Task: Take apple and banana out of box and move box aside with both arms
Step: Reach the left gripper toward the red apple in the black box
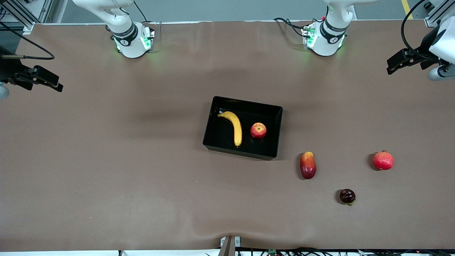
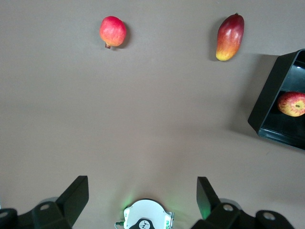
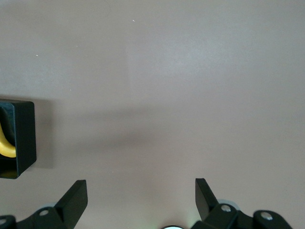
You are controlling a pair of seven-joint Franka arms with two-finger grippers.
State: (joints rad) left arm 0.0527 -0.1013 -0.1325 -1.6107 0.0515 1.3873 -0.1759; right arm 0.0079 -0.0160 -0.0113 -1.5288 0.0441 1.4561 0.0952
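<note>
On the brown bench point(image 1: 106, 160) nothing is yet being done: the banana point(image 1: 233, 126) and apple point(image 1: 258, 130) are lying in the central box point(image 1: 213, 122), while the left pincer point(image 2: 143, 195) and right pincer point(image 3: 141, 198) are hanging wide and empty over the bench ends.

left tool point(image 2: 143, 195) raised, right tool point(image 3: 141, 195) raised (both spread wide)

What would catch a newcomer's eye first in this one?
The glossy black box in the middle of the brown table, with a yellow banana and a red apple lying side by side in it. Then three loose fruits toward the left arm's end, nearer the front camera than the box: a mango, a pomegranate and a small dark fruit. Both arms wait, left pincer and right pincer open, over the table's ends.
</note>
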